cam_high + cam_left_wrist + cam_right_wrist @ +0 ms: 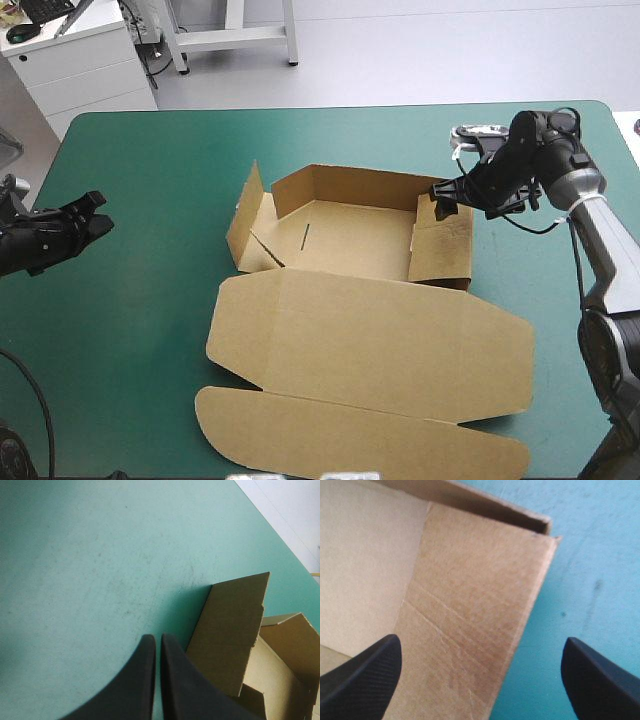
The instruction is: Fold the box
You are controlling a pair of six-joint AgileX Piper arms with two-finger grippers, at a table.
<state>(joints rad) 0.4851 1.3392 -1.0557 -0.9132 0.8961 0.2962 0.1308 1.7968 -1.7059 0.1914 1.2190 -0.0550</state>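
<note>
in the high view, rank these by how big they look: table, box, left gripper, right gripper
1. table, largest
2. box
3. left gripper and right gripper: both small and about alike, so I won't rank them.

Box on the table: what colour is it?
The box is brown, best seen in the high view.

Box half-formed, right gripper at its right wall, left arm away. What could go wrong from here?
1. The right gripper, open over the right wall of the box, may push the light sheet sideways: the left gripper is shut and well clear, bracing nothing.
2. The left flap leans outward, untucked; it could drop flat or snag when the walls are pressed in.
</note>
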